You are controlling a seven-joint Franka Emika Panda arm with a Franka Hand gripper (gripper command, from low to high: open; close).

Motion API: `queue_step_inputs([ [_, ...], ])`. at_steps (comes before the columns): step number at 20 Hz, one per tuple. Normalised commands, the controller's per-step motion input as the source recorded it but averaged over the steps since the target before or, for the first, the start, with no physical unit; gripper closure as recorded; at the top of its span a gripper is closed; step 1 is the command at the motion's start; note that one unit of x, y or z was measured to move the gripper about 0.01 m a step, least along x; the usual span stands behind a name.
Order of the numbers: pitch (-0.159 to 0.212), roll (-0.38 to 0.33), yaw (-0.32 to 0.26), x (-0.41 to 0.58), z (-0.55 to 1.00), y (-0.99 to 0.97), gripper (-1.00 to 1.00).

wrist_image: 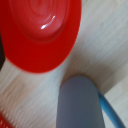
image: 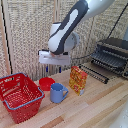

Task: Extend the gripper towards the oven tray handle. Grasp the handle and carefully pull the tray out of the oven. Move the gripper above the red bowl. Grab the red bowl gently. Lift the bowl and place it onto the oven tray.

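While the white-and-black arm hangs over the middle of the wooden worktop [image: 100, 107], the oven [image: 114, 56] sits at the exterior view's right with its slatted door flap [image: 95, 72] folded down and the tray [image: 106, 60] showing at its mouth; the red wire basket [image: 20, 95] fills the exterior view's left corner, well apart from the oven; a yellow-orange snack packet [image: 78, 79] stands upright between arm and oven, just beside the blue mug [image: 57, 92]; the red bowl [image: 46, 83] lies on the worktop between basket and mug, close to both; the end effector [image: 52, 66] hovers above it, its blue-tipped fingers pointing down, though whether they stand apart or together I cannot tell; in the wrist view the bowl [wrist_image: 40, 30] fills only the upper left, glossy, with the mug [wrist_image: 80, 102] near its rim. By its look the bowl is light, stiff and slippery, so one finger inside and one outside the rim would serve best; the mug crowds one side, and the packet stands in the likely path to the tray.
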Motion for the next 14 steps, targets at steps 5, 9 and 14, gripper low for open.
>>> queue_step_inputs([
  [5, -0.014, -0.117, 0.003, 0.057, -0.42, -0.02, -1.0],
  [9, -0.026, -0.084, 0.003, 0.009, -0.37, 0.05, -1.0],
  [14, -0.08, -0.019, 0.006, -0.087, -0.33, 0.02, -1.0],
])
